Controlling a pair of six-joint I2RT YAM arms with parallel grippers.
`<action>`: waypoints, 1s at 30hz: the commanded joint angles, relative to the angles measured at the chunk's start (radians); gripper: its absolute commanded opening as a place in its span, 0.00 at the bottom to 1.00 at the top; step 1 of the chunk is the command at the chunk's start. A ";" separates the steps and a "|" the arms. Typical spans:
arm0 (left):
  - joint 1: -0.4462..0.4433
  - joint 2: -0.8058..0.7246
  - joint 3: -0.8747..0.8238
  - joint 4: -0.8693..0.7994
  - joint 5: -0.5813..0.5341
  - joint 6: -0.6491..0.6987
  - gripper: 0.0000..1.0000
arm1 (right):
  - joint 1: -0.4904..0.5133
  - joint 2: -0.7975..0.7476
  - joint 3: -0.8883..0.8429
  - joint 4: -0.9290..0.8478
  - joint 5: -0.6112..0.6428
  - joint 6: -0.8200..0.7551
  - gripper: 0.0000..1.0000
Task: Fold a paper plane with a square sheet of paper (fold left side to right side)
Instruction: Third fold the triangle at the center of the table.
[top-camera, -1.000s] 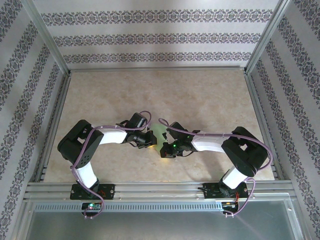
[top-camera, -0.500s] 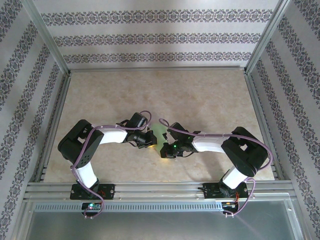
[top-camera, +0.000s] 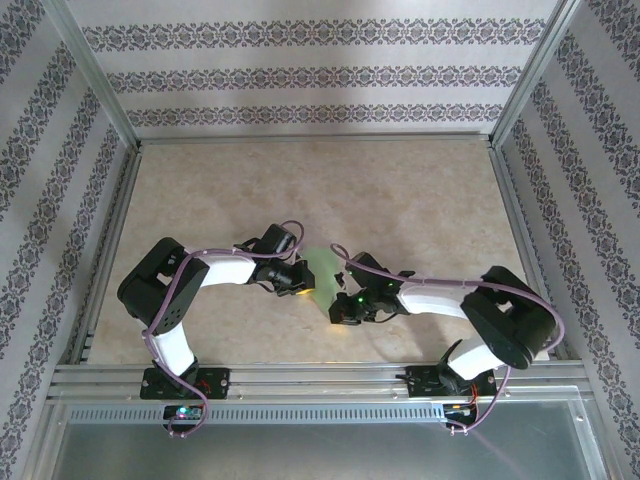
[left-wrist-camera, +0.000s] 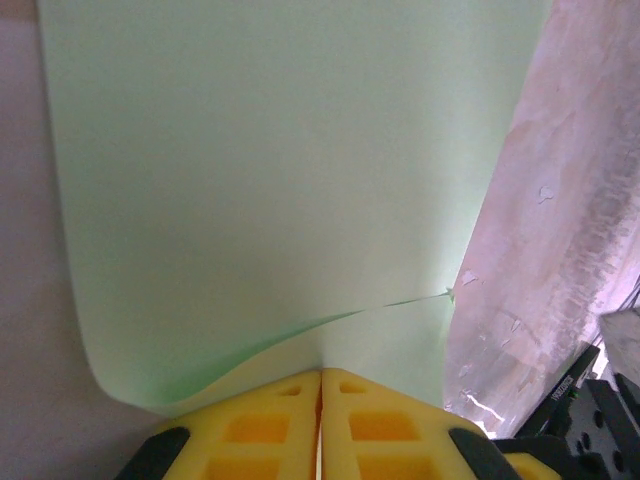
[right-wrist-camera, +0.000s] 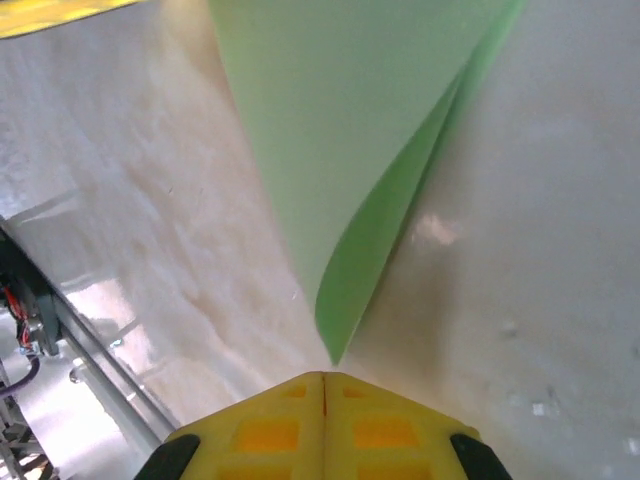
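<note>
Paper (top-camera: 322, 272): light-green sheet between the two grippers, above the middle of the table and towards its near edge; whether any edge rests on the surface cannot be told.
Paper, left wrist view (left-wrist-camera: 270, 180): one broad, smooth face rises away from the pads; the lower left corner curls under, and a fine crease runs from just above the pads to the right edge.
Paper, right wrist view (right-wrist-camera: 340, 120): doubled over, two layers narrowing to a point just beyond the pads, with a darker green inner face showing between them.
Left gripper (top-camera: 304, 284) (left-wrist-camera: 321, 375): yellow pads (left-wrist-camera: 260, 430) pressed together with only a thin seam between them; the paper's lower edge is clamped in that seam.
Right gripper (top-camera: 338, 305) (right-wrist-camera: 323, 375): yellow pads (right-wrist-camera: 265, 435) closed flush; the paper's pointed corner lies free just beyond their tips.
Grippers, relation: facing each other across the paper, left on its left side, right on its lower right, near but apart.
Left arm (top-camera: 225, 270): white link reaching inward from its base at the near edge.
Right arm (top-camera: 435, 297): white link reaching inward likewise.
Cables (top-camera: 290, 228): purple, looped along both arms.
Table (top-camera: 400, 200): beige marbled surface.
Rails (top-camera: 320, 378): aluminium, along the near edge.
Walls (top-camera: 320, 75): striped patterned wallpaper on three sides.
</note>
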 joint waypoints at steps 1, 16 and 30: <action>-0.012 0.055 -0.035 -0.104 -0.127 0.008 0.10 | -0.030 -0.095 0.006 -0.035 -0.019 0.024 0.00; -0.012 0.057 -0.036 -0.098 -0.122 0.006 0.10 | 0.000 0.071 0.115 0.060 0.078 0.042 0.00; -0.012 0.039 -0.031 -0.101 -0.121 0.008 0.10 | 0.000 0.145 0.142 -0.052 0.121 0.009 0.00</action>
